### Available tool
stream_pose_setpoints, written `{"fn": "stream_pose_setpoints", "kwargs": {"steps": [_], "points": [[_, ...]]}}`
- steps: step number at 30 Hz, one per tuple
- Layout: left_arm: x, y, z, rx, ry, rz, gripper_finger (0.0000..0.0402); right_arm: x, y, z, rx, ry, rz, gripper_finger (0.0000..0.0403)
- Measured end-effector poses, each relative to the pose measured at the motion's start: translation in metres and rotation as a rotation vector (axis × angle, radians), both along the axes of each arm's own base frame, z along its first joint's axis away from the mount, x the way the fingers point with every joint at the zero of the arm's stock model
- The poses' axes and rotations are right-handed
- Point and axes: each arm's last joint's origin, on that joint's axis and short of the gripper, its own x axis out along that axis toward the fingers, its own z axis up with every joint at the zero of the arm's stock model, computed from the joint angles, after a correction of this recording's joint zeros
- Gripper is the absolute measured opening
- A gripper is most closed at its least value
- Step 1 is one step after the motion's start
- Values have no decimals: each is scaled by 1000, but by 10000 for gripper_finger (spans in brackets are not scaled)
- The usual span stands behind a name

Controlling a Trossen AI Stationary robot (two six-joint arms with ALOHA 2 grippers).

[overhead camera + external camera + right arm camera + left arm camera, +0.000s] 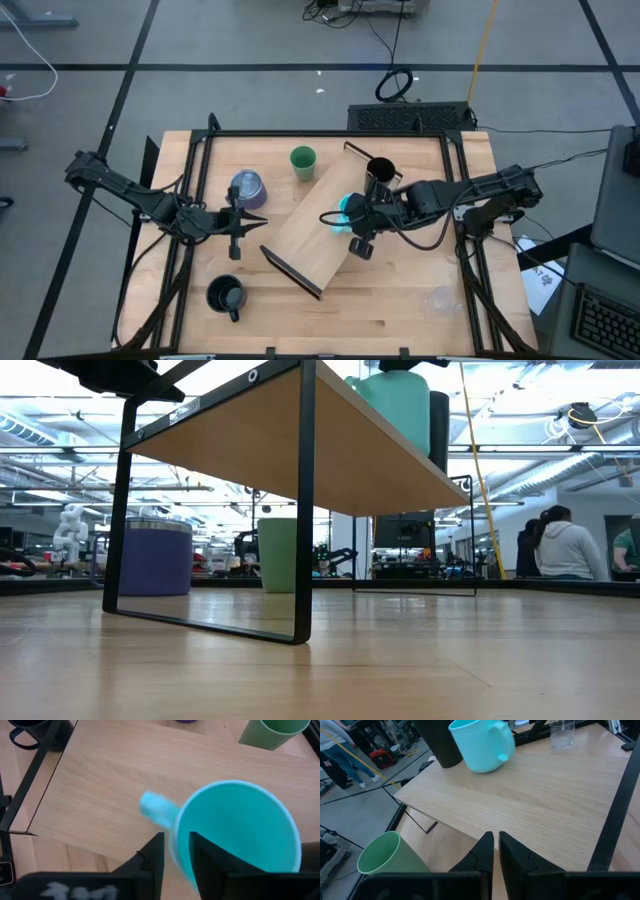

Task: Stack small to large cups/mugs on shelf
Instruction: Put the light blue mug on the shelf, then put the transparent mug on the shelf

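Across the light-wood tabletop (400,300) the shelf (305,235) lies at a slant. Over its right edge, the right hand (176,851) opens around the rim of the cyan handled mug (235,832) (handle pointing across the board), beside the tall black mug (379,170). The left hand (496,851) hovers at the shelf's left edge, fingers nearly together, holding nothing, near the green cup (385,855).

Shelf (312,224): light wood grain, thin black brackets. Table (400,290): similar pale wood, black frame. Mug (240,832) on shelf: cyan, handle same colour. Cup (303,161): plain green. Shiny mug (247,187): purplish-grey. Tall mug (379,171): black. Squat handled mug (226,296): black. Tiny cup (562,733): clear. Both arms dark.
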Motion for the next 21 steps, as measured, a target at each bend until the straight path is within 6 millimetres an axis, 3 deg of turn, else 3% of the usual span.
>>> {"fn": "stream_pose_setpoints", "kwargs": {"steps": [9, 21], "points": [[0, 0, 0, 0, 0, 0, 31, -1, 0, 2, 7, -12, -7, 122], [0, 0, 0, -3, 0, 1, 31, -19, 0, 20, 62, -73, -54, 128]]}}
